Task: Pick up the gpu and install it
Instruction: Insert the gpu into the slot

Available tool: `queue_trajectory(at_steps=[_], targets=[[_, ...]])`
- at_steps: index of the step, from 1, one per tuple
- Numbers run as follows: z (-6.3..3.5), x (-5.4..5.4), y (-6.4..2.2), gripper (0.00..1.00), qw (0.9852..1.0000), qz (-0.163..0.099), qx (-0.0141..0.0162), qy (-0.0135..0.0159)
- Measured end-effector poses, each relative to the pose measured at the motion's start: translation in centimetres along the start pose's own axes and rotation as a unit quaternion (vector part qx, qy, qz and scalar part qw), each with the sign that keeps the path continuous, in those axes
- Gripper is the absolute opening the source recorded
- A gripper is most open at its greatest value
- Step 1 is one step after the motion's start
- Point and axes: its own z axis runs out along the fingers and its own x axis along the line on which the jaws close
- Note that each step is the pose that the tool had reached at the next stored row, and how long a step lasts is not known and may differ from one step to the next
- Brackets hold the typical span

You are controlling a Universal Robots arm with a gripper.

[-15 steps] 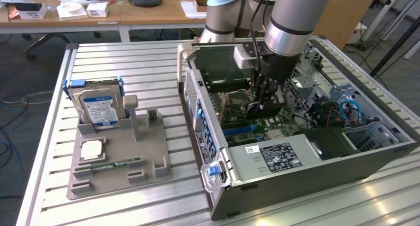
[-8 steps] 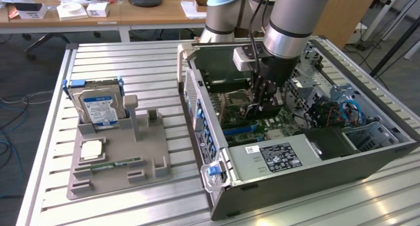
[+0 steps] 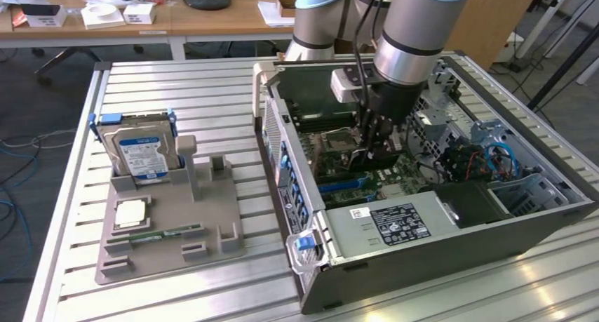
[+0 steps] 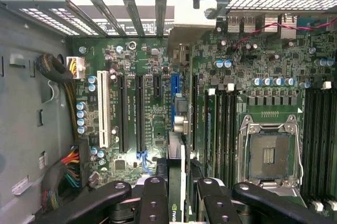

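The gpu (image 4: 176, 153) is a thin dark card seen edge-on between my fingers, with a green logo at its near end. My gripper (image 4: 176, 195) is shut on it, inside the open computer case (image 3: 412, 227). The card hangs just over the motherboard, in line with the blue expansion slot (image 4: 172, 84); whether it touches the slot I cannot tell. In the exterior view my gripper (image 3: 379, 146) reaches straight down into the case, and the gpu (image 3: 374, 162) shows as a dark piece below the fingers.
The empty processor socket (image 4: 271, 153) lies beside the slots, and cable bundles (image 4: 66, 169) run along the case wall. On the ribbed table, a grey holder (image 3: 168, 227) carries a hard drive (image 3: 142, 150), a processor chip (image 3: 131, 213) and a green memory stick (image 3: 159, 234).
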Motion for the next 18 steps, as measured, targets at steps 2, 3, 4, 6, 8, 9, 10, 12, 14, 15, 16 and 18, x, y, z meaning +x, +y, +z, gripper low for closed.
queue_trajectory(at_steps=[2, 3, 4, 6, 8, 9, 10, 12, 14, 15, 16, 18], targets=[[-0.01, 0.01, 0.14, 0.26, 1.0000, 0.000, 0.0000, 0.0000], [-0.01, 0.01, 0.15, 0.26, 1.0000, 0.000, 0.0000, 0.0000], [-0.01, 0.01, 0.17, 0.26, 1.0000, 0.000, 0.0000, 0.0000], [-0.01, 0.01, 0.27, 0.26, 1.0000, 0.000, 0.0000, 0.0000], [-0.01, 0.02, 0.39, 0.26, 1.0000, 0.000, 0.0000, 0.0000], [-0.01, 0.02, 0.43, 0.26, 1.0000, 0.000, 0.0000, 0.0000], [-0.01, 0.03, 0.44, 0.26, 1.0000, 0.000, 0.0000, 0.0000], [-0.02, 0.11, 0.45, 0.26, 1.0000, 0.000, -0.0001, 0.0000], [-0.02, 0.20, 0.45, 0.26, 1.0000, 0.000, 0.0000, 0.0000], [-0.02, 0.24, 0.45, 0.26, 1.0000, 0.000, 0.0000, 0.0000], [-0.02, 0.29, 0.44, 0.26, 1.0000, 0.000, 0.0000, 0.0000], [-0.02, 0.37, 0.45, 0.26, 1.0000, 0.000, 0.0000, 0.0000]])
